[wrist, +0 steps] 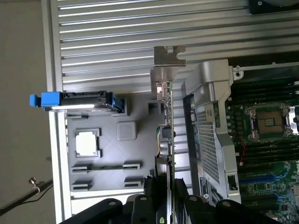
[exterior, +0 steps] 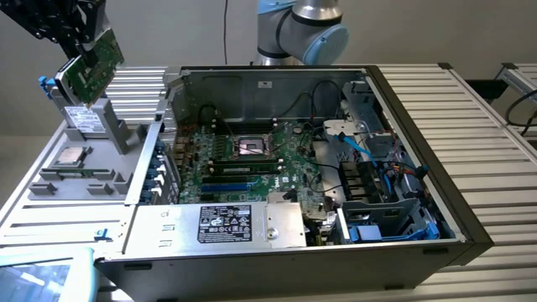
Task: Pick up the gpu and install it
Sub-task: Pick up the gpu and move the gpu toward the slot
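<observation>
1. Black two-finger gripper [wrist: 169, 206], nearest the wrist camera. Fingers [wrist: 142, 207] part-way closed, pinching one edge of the card between them.
2. The gpu [wrist: 169, 126], a small flat green circuit-board card with a silver end bracket. Gripped and seen edge-on, with the bracket end farthest from the fingers. In the exterior view the gpu [exterior: 92, 66] hangs tilted above the tray, outside the case.
3. Grey moulded plastic parts tray [wrist: 117, 158], beneath the card. It holds a silver hard drive [exterior: 84, 119] with white label and blue clips, standing on edge just under the card. A square silver processor chip [wrist: 88, 143] lies flat in a pocket.
4. Open grey metal computer case [exterior: 251, 88], just beside the tray. Inside are a green motherboard [exterior: 277, 176] and a silver power supply [exterior: 222, 223] with black label.
5. Slatted aluminium table [exterior: 470, 113], under everything.
6. Grey-and-blue robot arm [exterior: 302, 31], behind the case.
</observation>
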Tool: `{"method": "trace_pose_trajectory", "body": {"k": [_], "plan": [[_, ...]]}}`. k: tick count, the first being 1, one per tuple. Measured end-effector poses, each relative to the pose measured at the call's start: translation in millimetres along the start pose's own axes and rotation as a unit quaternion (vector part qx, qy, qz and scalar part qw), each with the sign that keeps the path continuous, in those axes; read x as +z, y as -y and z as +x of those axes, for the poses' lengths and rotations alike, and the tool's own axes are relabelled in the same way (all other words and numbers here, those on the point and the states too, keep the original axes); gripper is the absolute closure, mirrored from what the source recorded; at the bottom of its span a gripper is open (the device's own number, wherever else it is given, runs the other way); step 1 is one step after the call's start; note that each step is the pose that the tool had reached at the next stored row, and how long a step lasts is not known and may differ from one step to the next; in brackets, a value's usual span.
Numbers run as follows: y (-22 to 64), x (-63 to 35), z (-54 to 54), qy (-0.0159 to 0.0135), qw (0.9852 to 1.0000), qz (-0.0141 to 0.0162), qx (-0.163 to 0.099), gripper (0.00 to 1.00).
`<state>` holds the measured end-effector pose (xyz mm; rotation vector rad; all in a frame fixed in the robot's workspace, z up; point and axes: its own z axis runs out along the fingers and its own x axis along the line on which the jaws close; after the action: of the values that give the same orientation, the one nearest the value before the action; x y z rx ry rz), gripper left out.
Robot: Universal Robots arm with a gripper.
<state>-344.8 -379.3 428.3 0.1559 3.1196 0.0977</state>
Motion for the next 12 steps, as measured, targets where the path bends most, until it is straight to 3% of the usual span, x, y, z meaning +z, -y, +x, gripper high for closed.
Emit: {"method": "trace_pose_trajectory", "body": {"k": [6,12], "plan": [[0.0,0.0,-0.2,-0.0032,0.9986,-0.0007,-0.052,0.72],[0.0,0.0,-0.4,-0.0067,0.9943,-0.0015,-0.106,0.72]]}}
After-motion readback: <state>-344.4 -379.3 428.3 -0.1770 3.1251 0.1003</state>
